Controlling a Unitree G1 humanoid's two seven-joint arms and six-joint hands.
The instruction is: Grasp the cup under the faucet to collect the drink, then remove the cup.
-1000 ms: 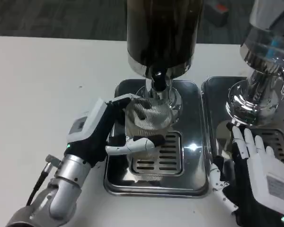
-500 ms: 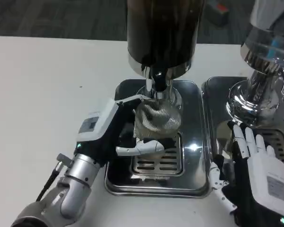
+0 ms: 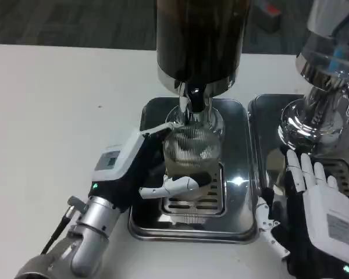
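A clear ribbed cup [image 3: 192, 150] stands upright on the steel drip tray [image 3: 235, 218], right under the faucet [image 3: 193, 99] of the dark drink dispenser [image 3: 200, 40]. My left hand [image 3: 145, 168] grips the cup from its left side, with fingers [image 3: 177, 185] wrapped across its lower front. The cup's base is hidden behind those fingers. My right hand [image 3: 317, 212] rests open and flat at the lower right, over the neighbouring tray, holding nothing.
A second dispenser with a chrome base [image 3: 314, 116] stands at the right on its own steel tray [image 3: 262, 125]. The drip grate [image 3: 195, 202] lies under the cup. Bare white table [image 3: 58, 116] stretches to the left.
My left hand has brought the cup a little right, now upright under the faucet instead of tilted. The right hand has barely shifted.
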